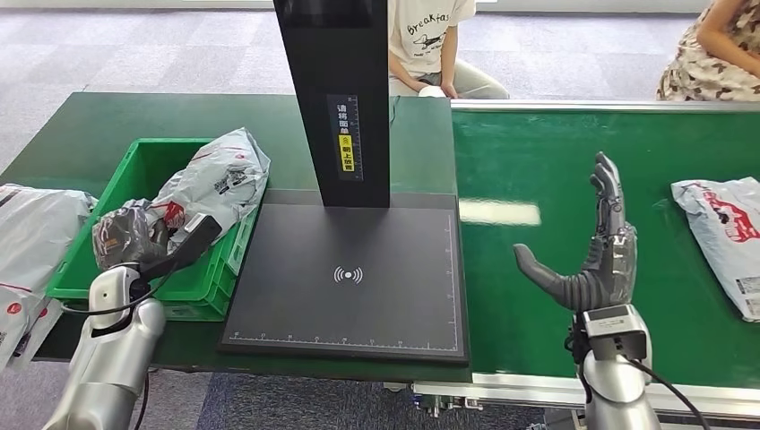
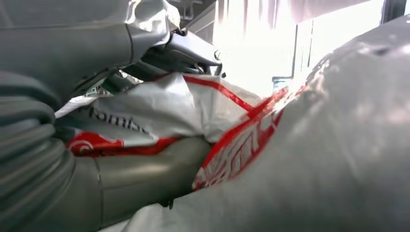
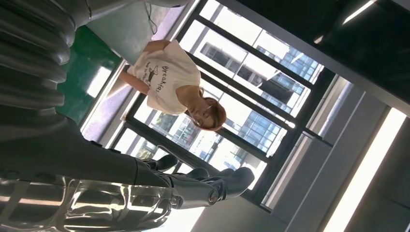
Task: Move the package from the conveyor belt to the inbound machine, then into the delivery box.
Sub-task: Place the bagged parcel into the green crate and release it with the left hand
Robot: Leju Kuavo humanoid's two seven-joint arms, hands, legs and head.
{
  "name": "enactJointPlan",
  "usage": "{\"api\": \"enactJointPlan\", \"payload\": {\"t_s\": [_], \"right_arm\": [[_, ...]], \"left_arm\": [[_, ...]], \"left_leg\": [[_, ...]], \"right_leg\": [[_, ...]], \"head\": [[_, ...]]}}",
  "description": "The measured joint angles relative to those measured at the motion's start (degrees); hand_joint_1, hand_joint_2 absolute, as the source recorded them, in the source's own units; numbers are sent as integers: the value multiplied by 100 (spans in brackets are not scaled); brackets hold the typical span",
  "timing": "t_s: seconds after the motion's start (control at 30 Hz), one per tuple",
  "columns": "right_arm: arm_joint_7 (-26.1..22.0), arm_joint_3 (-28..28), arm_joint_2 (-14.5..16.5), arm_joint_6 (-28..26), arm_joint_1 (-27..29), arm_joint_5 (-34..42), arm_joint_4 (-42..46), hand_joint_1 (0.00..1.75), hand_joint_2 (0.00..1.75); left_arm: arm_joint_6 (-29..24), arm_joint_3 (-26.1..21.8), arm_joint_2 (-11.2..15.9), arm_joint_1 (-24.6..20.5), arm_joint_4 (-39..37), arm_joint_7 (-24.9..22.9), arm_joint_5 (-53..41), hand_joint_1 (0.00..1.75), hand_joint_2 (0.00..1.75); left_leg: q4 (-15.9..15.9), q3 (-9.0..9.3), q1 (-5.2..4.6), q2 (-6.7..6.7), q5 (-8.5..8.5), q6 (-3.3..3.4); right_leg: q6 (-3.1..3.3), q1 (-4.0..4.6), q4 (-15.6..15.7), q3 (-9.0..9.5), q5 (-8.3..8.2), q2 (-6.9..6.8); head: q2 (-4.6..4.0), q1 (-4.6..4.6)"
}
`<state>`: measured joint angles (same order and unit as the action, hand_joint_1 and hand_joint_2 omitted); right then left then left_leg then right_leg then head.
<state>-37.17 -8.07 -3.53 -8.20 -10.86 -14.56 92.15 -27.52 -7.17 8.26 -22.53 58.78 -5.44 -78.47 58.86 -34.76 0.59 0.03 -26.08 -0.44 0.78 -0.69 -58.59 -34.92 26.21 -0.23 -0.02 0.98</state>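
On the table, the delivery box (image 1: pixel 134 175) with packages (image 1: pixel 215 175) stands left of the inbound machine (image 1: pixel 349 278), the conveyor belt (image 1: pixel 556 161) right of it.

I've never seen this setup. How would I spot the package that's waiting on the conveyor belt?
Find the bright green conveyor belt to the right of the black scanner platform. Near its right end lies a flat grey package with red print. Unlike the packages heaped in the green bin, it lies alone, untouched, beyond the raised right hand.

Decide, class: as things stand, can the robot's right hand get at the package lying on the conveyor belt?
Probably yes. The right hand is raised open above the conveyor belt, holding nothing, and bare belt alone separates it from the package beside it.
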Motion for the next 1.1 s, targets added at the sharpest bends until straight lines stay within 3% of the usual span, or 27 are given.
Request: {"api": "enactJointPlan", "payload": {"t_s": [0.03,0.27,0.5,0.63,0.73,0.83,0.93,1.1], "right_arm": [[-1,0,3,2,-18,0,-18,0,175],[-3,0,8,0,-56,0,-89,0,175],[-7,-2,15,-4,-63,3,-126,0,175],[-5,-5,21,-14,-38,2,-138,0,175],[-6,-7,23,-33,23,18,-137,0,175],[-43,-10,25,-45,126,114,-141,0,175],[-67,-13,25,22,223,269,-178,0,175],[71,-73,21,338,281,551,-320,0,175]], "left_arm": [[23,13,-1,16,-9,-8,-2,0,175],[-60,108,-2,175,26,-92,111,0,175],[-735,110,-23,411,343,151,465,0,175],[-1200,78,-214,591,893,1036,1017,0,175],[-1253,-107,-572,700,1459,2539,1856,0,175],[-1240,-90,-864,785,1925,3779,3435,0,175],[-846,319,-915,939,2278,4107,4932,0,175],[733,1152,-917,1184,2575,4244,6872,0,175]], "left_leg": [[0,0,0,0,0,0],[0,0,1,0,0,0],[0,0,2,0,0,0],[1,-1,0,-1,0,0],[1,-3,-2,-4,-2,2],[2,-2,-4,-3,-5,6],[2,-2,-3,-3,-5,7],[1,-2,-2,-2,-5,7]], "right_leg": [[0,0,0,0,0,0],[0,0,-1,-1,0,0],[0,0,0,-1,0,0],[0,0,1,-1,0,-2],[-1,-1,3,0,0,-4],[-1,-3,5,0,0,-3],[-4,-4,6,-1,2,-5],[-5,-3,4,-1,3,-3]], "head": [[0,0],[0,-1],[0,-2],[0,-1],[0,2],[0,1],[0,0],[0,1]]}}
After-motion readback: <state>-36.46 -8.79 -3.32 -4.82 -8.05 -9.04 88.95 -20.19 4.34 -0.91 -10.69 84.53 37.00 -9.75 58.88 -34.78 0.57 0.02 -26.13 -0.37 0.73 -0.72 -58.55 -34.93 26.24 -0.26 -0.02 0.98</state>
